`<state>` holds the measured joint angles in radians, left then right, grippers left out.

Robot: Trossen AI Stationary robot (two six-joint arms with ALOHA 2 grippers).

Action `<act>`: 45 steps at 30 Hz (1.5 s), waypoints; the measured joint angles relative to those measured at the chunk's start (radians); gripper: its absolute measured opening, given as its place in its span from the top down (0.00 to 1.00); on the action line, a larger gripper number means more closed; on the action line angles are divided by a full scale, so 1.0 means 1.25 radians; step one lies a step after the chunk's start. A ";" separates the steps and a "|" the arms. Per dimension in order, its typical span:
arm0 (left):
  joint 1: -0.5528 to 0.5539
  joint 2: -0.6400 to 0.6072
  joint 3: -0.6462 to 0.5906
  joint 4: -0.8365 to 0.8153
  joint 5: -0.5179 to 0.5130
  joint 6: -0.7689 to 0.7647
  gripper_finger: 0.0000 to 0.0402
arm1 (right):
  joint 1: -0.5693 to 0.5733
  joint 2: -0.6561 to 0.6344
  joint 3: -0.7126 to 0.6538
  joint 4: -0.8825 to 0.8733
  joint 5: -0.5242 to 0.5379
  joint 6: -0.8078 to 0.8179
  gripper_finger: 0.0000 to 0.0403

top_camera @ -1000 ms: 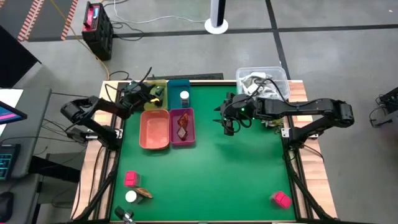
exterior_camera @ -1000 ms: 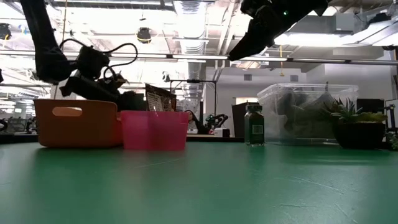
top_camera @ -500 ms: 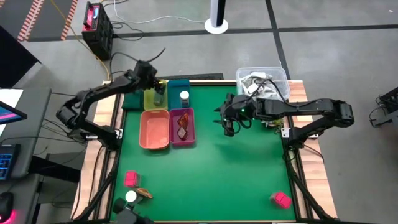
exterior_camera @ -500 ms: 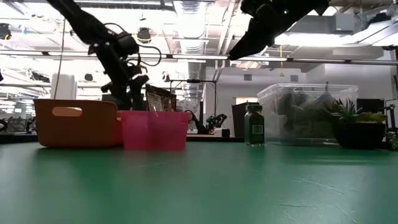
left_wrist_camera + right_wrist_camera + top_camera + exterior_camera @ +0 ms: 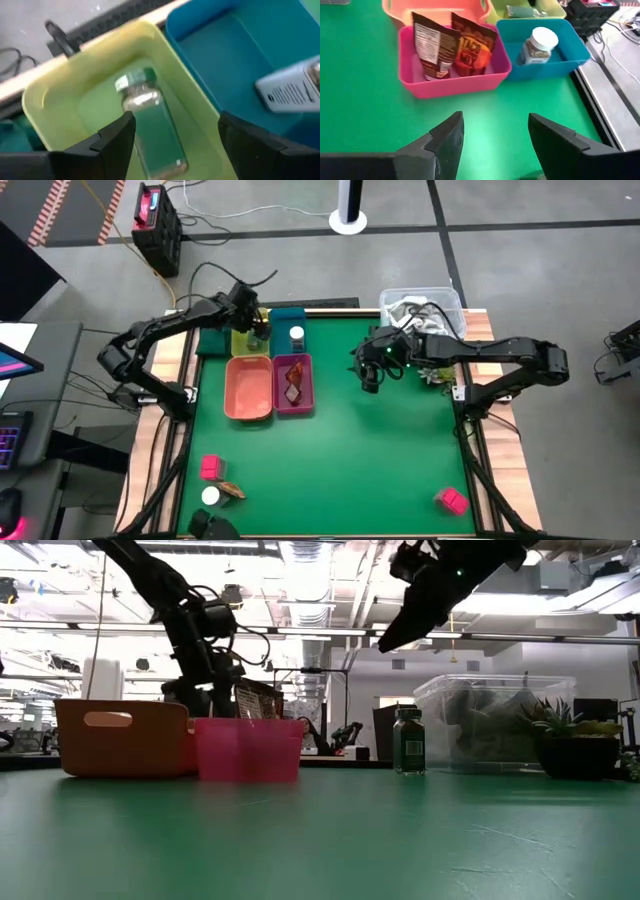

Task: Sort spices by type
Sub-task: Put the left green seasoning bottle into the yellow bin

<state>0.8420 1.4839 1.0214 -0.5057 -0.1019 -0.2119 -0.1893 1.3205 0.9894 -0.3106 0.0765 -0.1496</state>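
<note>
A: Where is the left gripper (image 5: 172, 137)?
B: Over the yellow tray (image 5: 55, 90); its fingers are apart; a green jar (image 5: 150, 125) lies right under it, not held.
A: And the right gripper (image 5: 492, 137)?
B: Open too, holding nothing.

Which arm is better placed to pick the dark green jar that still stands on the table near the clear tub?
The right. Its open end effector hovers near the dark green jar, while the left end effector is over the yellow tray.
</note>
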 joint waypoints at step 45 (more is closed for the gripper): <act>0.022 0.215 0.097 -0.041 -0.096 0.095 0.48 | 0.045 0.007 -0.004 0.028 0.004 -0.013 0.38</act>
<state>0.8696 1.7523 1.1427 -0.5571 -0.2222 -0.0937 -0.1326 1.3289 0.9840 -0.2754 0.0818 -0.1654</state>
